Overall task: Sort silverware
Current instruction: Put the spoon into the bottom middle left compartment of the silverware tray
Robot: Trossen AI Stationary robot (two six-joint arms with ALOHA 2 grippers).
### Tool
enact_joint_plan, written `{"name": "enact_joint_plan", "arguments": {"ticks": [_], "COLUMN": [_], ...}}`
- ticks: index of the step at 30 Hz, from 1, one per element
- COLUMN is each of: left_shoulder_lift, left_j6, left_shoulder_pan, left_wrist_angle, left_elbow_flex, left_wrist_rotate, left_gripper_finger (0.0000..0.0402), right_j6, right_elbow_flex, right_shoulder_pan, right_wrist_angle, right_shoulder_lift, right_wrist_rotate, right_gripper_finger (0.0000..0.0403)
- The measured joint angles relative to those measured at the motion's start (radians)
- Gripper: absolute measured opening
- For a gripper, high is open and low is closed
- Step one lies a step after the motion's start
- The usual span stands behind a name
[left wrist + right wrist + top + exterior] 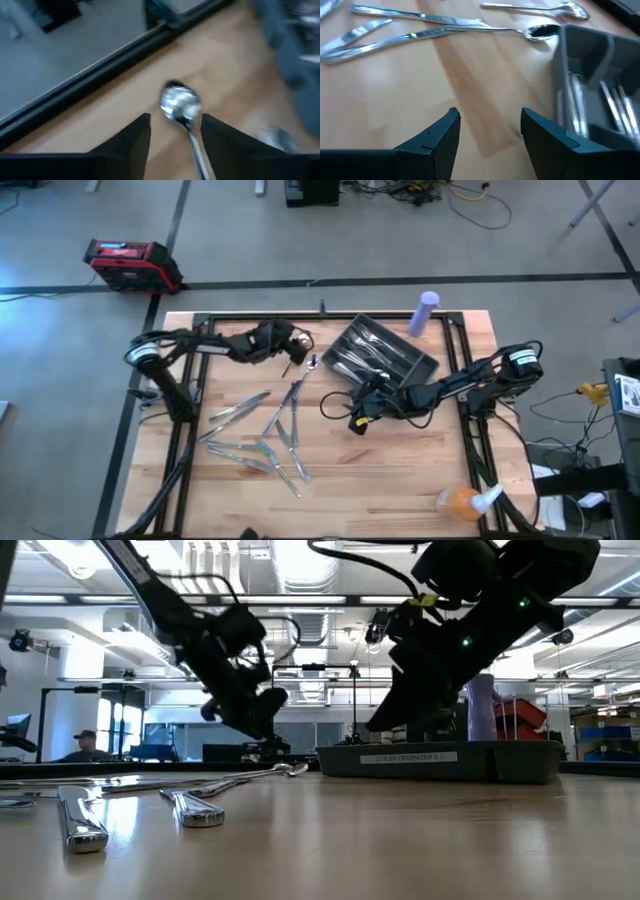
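The silverware lies in two places. Several loose pieces (262, 432) are scattered on the wooden table's near left, and several more lie in the dark compartmented tray (385, 352) at the far middle. Two spoons lie on the table left of the tray. My left gripper (296, 353) is open and low over one of these spoons, one finger on each side of its handle just behind the bowl. My right gripper (490, 132) is open over bare wood at the tray's near corner, with nothing between its fingers.
A purple bottle (425, 313) stands at the far edge beside the tray. An orange object (460, 502) sits at the near right corner. Black rails (180, 420) run along the table's sides. Bare wood lies between the loose pieces and my right gripper.
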Motion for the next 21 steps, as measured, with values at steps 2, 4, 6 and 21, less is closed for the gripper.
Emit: {"name": "enact_joint_plan", "arguments": {"ticks": [2, 4, 6, 21], "left_shoulder_lift": [0.052, 0.109, 0.152, 0.22], "left_j6": [-0.044, -0.07, -0.071, -0.025], "left_shoulder_pan": [0.02, 0.031, 0.032, -0.002], "left_wrist_angle": [-0.01, 0.0, -0.003, -0.137], "left_elbow_flex": [0.024, 0.06, 0.08, 0.168], "left_wrist_rotate": [0.024, 0.094, 0.156, 0.065], "left_gripper_finger": [0.0188, 0.0204, 0.0217, 0.0192], "right_j6": [0.019, 0.034, 0.037, 0.073], "right_elbow_flex": [0.004, 0.005, 0.008, 0.055], "right_shoulder_pan": [0.01, 0.011, 0.011, 0.006], "right_wrist_angle": [0.003, -0.009, -0.008, -0.021], "right_shoulder_lift": [0.002, 0.001, 0.001, -0.021], "right_wrist_rotate": [-0.003, -0.005, -0.003, -0.002], "right_gripper_finger": [0.019, 0.019, 0.019, 0.019]}}
